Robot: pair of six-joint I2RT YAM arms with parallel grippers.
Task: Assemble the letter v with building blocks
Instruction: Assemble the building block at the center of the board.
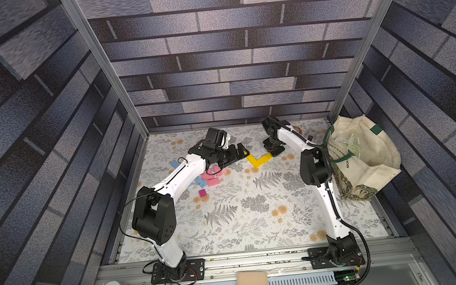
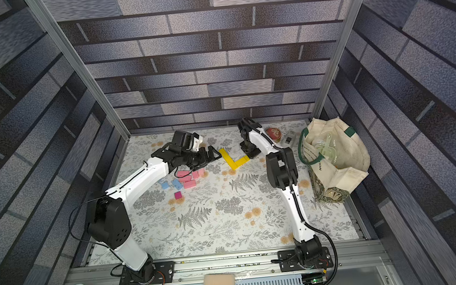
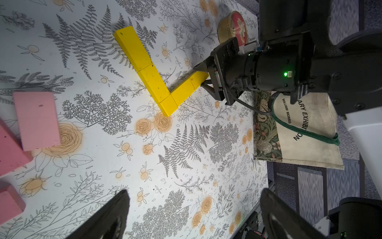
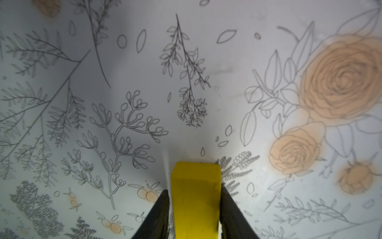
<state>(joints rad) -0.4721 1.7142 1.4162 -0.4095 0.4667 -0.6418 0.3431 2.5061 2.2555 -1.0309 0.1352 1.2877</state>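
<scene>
1. Yellow blocks (image 3: 154, 82) - laid end to end on the table (image 1: 256, 217) as two arms meeting at a corner; closer to an L than a V, I'd say. They lie well apart from the tote bag (image 1: 363, 151), on its side facing the left arm.
2. Handling, my guess: small, light, stiff, matte so not slippery, not fragile. Best held across the narrow width, on the long flat sides. Joints are only butted - a nudge to one prob. shifts its neighbour.
3. End block (image 4: 196, 196) of the short arm, the arm nearer the bag: sits between the right claw's (image 3: 202, 77) fingers, a slim gap showing beside it, i.e. not closed on it. Looks level w/ the rest on the table.
4. Left claw (image 1: 241, 151): jaws wide apart, holding nothing, near the long arm's tip, the end farthest from the bag. Not touching it.
5. Farther still from the bag: pink blocks (image 1: 213, 182), blue blocks (image 1: 200, 181), magenta cube (image 1: 202, 192), a loose heap partly under the left arm.
</scene>
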